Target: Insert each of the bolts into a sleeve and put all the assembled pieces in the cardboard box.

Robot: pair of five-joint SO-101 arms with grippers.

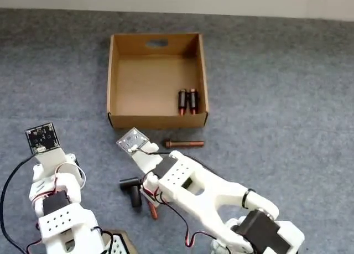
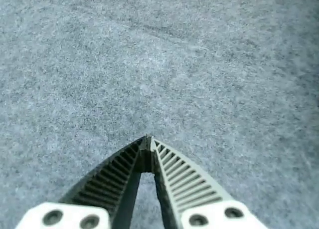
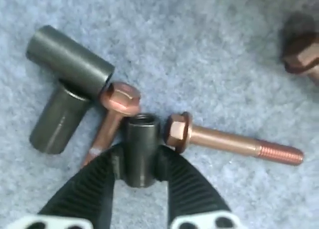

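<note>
The right hand [image 3: 140, 161] is clamped on a short dark metal sleeve [image 3: 141, 134]. Its black ribbed fingers [image 3: 94, 189] press the tube's sides, and the open bore faces away from the palm with no bolt in it.

A copper-coloured flanged bolt [image 3: 229, 141] lies flat on the grey carpeted counter [image 3: 214, 49]. Its head is just beside the held sleeve and its shank points away from it. A second copper bolt [image 3: 112, 114] lies on the sleeve's other side, head near the mouth and shank running under a finger. Beyond it are two loose dark sleeves that touch, one [image 3: 70, 59] lying across the end of the other [image 3: 57, 121]. The head of a third bolt [image 3: 299, 52] shows at the edge of the right wrist view.

Two assembled pieces [image 1: 187, 101] already stand side by side in a front corner of the brown cardboard box [image 1: 157, 120]. A lone copper bolt [image 1: 184, 144] lies just outside its front wall; whether it is one of those near the hand I cannot tell.

I judge the job under halfway. Three sleeves are unfilled, and the step in hand is pairing the gripped one with a nearby bolt.

The left hand [image 2: 148, 141] is closed on nothing, its tips meeting over bare counter, well apart from the parts.
</note>
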